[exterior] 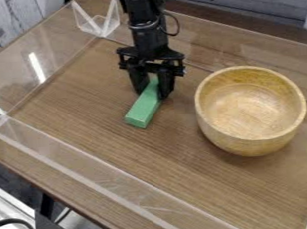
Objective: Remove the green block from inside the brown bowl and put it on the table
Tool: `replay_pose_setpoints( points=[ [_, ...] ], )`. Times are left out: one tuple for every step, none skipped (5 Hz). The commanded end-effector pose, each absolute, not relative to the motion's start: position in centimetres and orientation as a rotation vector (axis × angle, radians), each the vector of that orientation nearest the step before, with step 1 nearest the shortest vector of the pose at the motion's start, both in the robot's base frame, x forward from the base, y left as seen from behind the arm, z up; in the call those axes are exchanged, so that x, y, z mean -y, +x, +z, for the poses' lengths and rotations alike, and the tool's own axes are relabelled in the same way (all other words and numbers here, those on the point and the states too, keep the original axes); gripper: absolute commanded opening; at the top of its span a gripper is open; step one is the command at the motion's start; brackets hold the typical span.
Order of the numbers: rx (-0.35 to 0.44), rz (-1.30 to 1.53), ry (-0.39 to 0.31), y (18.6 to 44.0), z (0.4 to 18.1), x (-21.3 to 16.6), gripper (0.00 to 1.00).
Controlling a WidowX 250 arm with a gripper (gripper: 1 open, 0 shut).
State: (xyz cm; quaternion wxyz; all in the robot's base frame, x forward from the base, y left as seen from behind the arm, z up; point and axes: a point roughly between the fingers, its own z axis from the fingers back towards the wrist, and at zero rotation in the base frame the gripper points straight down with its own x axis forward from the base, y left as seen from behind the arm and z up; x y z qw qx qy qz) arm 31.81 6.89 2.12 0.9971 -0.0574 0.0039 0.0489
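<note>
The green block [144, 110] slants down on the table [76, 113], left of the brown bowl [252, 109]. Its lower end rests on or just over the wood. Its upper end sits between the black fingers of my gripper [154, 86], which comes straight down from above and is shut on the green block. The bowl is empty, and a small gap separates its rim from the gripper.
Low clear acrylic walls [66, 158] edge the tabletop, running along the front left and the back. Bare wood lies left of the block and in front of it. The bowl stands near the right side.
</note>
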Motion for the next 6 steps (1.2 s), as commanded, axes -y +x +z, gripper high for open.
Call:
replay_pose_setpoints(
  points=[
    [0.012, 0.1, -0.128, 32.1, 3.6, -7.3, 1.0],
    [0.004, 0.112, -0.152, 31.7, 4.8, -7.4, 1.0],
    [0.011, 0.138, -0.187, 31.3, 6.7, -7.4, 1.0],
    [0.045, 0.169, -0.227, 30.7, 10.3, -7.3, 1.0],
    [0.093, 0.178, -0.193, 30.8, 13.4, -7.6, 1.0],
    [0.102, 0.17, -0.164, 30.8, 14.1, -7.5, 1.0]
  ],
)
